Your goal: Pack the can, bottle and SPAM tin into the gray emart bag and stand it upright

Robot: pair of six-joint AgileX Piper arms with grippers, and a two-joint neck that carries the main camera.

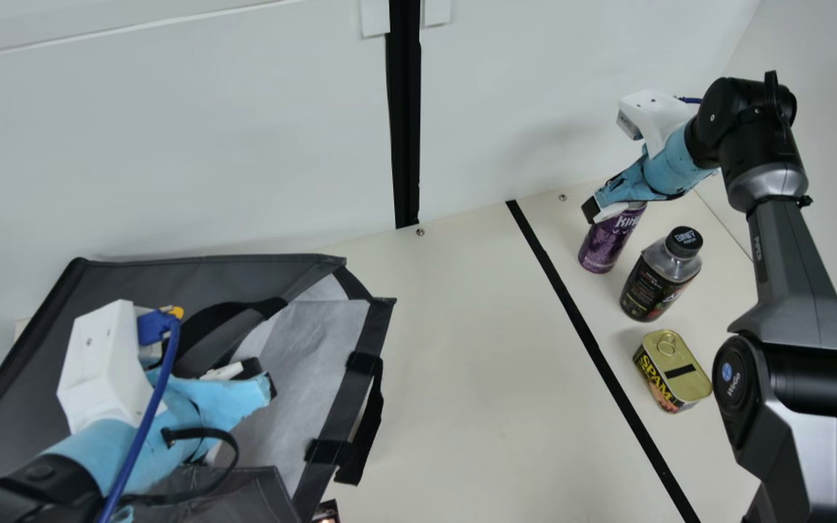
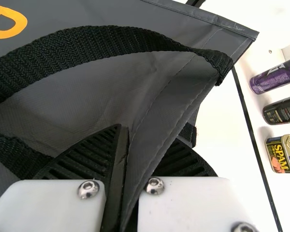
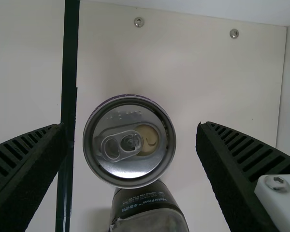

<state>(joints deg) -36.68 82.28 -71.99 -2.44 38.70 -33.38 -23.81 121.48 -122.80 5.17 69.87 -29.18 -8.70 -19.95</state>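
Three items stand on the table (image 1: pixel 476 378) at the main view's right: can (image 1: pixel 609 243) uppermost, bottle (image 1: pixel 651 287) below it, SPAM tin (image 1: pixel 673 370) lowest. Gray emart bag (image 1: pixel 381 319) lies lower left, left claw (image 1: pixel 262 379) at its mouth; right claw (image 1: pixel 600 212) is at the can's top.

Left wrist view: left claw closed on an edge of the bag, bottom centre.

Right wrist view: right claw wide apart, holding nothing — the upright can's lid sits between its fingers, near centre. Right arm is nearer; closing across the can's vertical axis looks next — bottle close below.
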